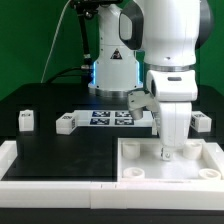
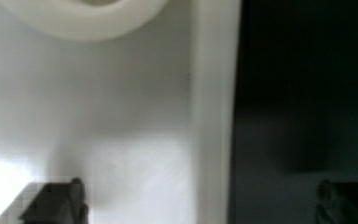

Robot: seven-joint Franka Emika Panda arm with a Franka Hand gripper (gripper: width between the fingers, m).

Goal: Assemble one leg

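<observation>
Arm (image 1: 165,40) hangs vertical above the tray (image 1: 200,165), claw (image 1: 168,153) fingers spread wide apart.

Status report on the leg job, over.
Gripper open, empty, low over the tray. Leg loose on the table, ungripped. Nothing seen blocking.

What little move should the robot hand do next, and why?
Probably lift straight up off the tray. The gripper is open and holds nothing, its fingers astride the tray's edge, while a leg lies loose on the black table. Rising first would likely keep the fingers from knocking the tray on the way to that leg.
</observation>
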